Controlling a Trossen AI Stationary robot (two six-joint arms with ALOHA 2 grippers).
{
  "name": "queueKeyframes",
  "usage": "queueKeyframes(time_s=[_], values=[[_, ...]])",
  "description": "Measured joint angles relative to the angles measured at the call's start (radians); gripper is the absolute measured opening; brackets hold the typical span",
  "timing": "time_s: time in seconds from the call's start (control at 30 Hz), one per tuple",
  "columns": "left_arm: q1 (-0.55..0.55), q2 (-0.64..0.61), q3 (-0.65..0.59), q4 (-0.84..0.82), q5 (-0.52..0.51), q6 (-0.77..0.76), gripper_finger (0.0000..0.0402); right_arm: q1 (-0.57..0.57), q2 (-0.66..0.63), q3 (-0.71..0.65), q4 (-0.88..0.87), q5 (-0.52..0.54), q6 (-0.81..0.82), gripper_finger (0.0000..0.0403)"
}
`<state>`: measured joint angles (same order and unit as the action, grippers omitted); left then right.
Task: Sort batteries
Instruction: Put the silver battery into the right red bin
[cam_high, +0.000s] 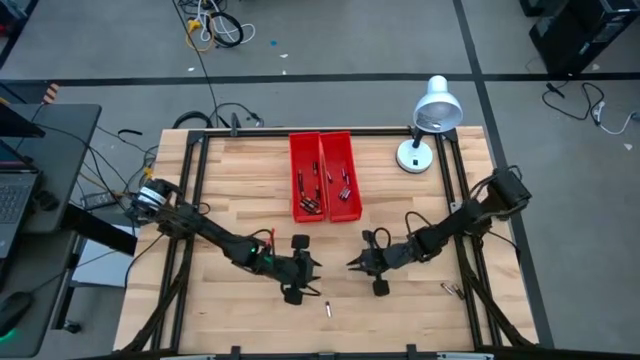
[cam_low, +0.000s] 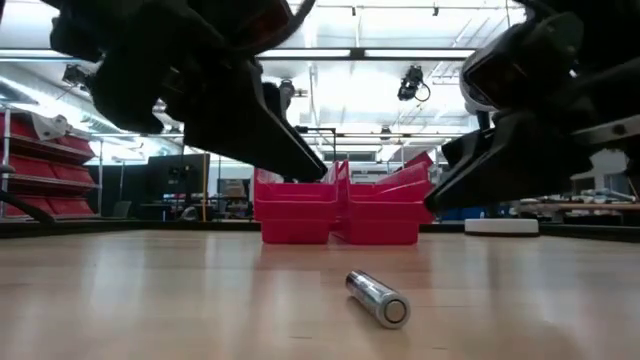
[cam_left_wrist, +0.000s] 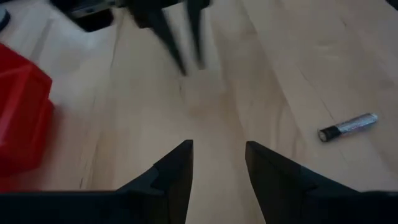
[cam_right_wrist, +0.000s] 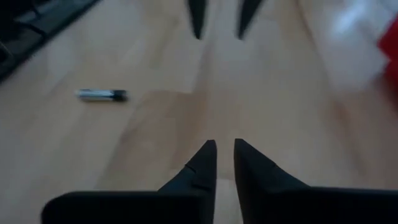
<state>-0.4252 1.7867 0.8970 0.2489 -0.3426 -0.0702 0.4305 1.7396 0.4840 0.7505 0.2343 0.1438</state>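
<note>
I couldn't count the small silvery batteries (cam_high: 326, 190) in the two red plastic bins (cam_high: 326, 176). The left gripper (cam_left_wrist: 217, 163) was spread and empty. The right gripper (cam_right_wrist: 225, 157) showed a slim gap, gripping nothing.

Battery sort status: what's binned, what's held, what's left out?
Done: several batteries lie in both red bins. In hand: nothing; left gripper and right gripper hover empty, slightly parted. Left: one battery at the front edge, two more near the right frame.
</note>
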Motion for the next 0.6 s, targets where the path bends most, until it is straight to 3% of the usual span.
queueKeyframes(time_s=[0.27,0.6], values=[[0.004,0.03,-0.006,0.021,0.007,-0.051,0.0163,0.059,0.159,0.103,0.05,-0.001,0.015,0.0115],[-0.007,0.038,-0.006,0.049,0.013,-0.167,0.0163,0.102,0.323,0.284,0.049,0.002,0.01,0.0253]])
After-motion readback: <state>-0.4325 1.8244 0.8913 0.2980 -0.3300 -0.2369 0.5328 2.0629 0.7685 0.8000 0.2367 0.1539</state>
